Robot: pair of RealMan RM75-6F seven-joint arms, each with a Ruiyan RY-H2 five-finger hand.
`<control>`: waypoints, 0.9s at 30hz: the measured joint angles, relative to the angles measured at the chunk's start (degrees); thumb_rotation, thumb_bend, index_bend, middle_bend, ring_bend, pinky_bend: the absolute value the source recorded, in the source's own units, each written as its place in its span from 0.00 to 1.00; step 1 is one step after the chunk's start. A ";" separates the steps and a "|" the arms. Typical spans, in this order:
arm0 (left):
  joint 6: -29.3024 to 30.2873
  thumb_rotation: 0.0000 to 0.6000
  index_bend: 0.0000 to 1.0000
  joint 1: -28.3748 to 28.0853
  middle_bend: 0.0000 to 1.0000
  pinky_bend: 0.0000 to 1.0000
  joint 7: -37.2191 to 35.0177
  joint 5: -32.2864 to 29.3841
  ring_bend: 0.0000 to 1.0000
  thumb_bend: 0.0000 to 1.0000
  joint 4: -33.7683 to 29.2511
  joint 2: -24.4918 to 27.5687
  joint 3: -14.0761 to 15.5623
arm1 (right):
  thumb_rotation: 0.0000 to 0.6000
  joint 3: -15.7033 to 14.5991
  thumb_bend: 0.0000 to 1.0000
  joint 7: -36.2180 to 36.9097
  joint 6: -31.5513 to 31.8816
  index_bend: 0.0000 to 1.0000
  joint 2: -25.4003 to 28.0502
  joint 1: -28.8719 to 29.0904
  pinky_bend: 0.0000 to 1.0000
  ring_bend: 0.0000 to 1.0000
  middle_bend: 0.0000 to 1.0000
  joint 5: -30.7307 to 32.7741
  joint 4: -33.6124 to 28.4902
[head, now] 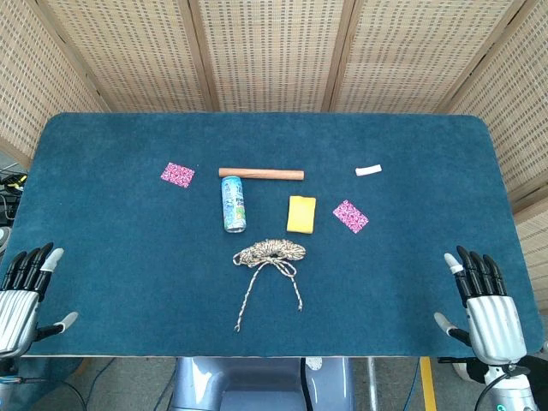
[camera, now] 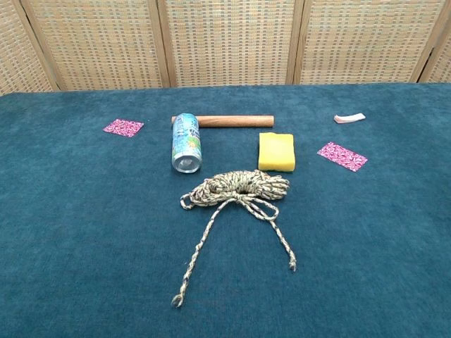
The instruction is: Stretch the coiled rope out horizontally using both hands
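Note:
A coiled speckled rope (head: pixel 270 253) lies at the middle of the teal table, with two loose ends trailing toward the front edge; the chest view shows the rope (camera: pixel 239 189) close up. My left hand (head: pixel 24 295) hovers at the table's front left corner, fingers spread, holding nothing. At the front right corner my right hand (head: pixel 484 304) is likewise spread and empty. Both hands are far from the rope. Neither hand appears in the chest view.
Behind the rope lie a tipped blue can (head: pixel 233 204), a yellow sponge (head: pixel 300 214) and a wooden rod (head: pixel 260 174). Two pink patterned cards (head: pixel 177 175) (head: pixel 350 216) and a small white piece (head: pixel 368 170) sit farther out. Wicker screens stand behind the table.

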 measured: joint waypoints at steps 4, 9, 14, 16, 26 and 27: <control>-0.17 1.00 0.00 -0.03 0.00 0.00 -0.58 -0.04 0.00 0.00 -0.19 0.27 0.04 | 1.00 -0.16 0.00 0.02 -0.92 0.07 -0.19 0.32 0.00 0.00 0.00 0.16 0.13; -0.13 1.00 0.00 0.03 0.00 0.00 -1.14 -0.19 0.00 0.00 -0.02 0.50 0.00 | 1.00 -0.36 0.00 -0.84 -2.96 0.10 -0.28 1.50 0.00 0.00 0.00 -0.41 0.10; -0.39 1.00 0.00 0.02 0.00 0.00 -0.16 0.03 0.00 0.00 0.39 -0.04 0.18 | 1.00 -0.36 0.00 -1.82 -7.58 0.19 0.77 4.77 0.00 0.00 0.00 -2.31 -0.26; -0.52 1.00 0.00 -0.07 0.00 0.00 0.10 0.04 0.00 0.00 0.58 -0.39 0.14 | 1.00 -0.32 0.00 -1.05 -10.62 0.23 1.54 7.02 0.00 0.00 0.00 -3.34 -0.51; -1.95 1.00 0.00 -0.89 0.00 0.00 2.76 -1.35 0.00 0.00 1.72 -2.56 -0.70 | 1.00 1.06 0.14 1.26 -31.49 0.38 0.14 24.07 0.00 0.00 0.00 -8.17 3.64; -2.15 1.00 0.00 -0.97 0.00 0.00 2.92 -1.52 0.00 0.00 1.80 -2.67 -0.74 | 1.00 1.31 0.17 0.83 -33.05 0.39 -0.79 25.60 0.00 0.00 0.00 -8.34 4.35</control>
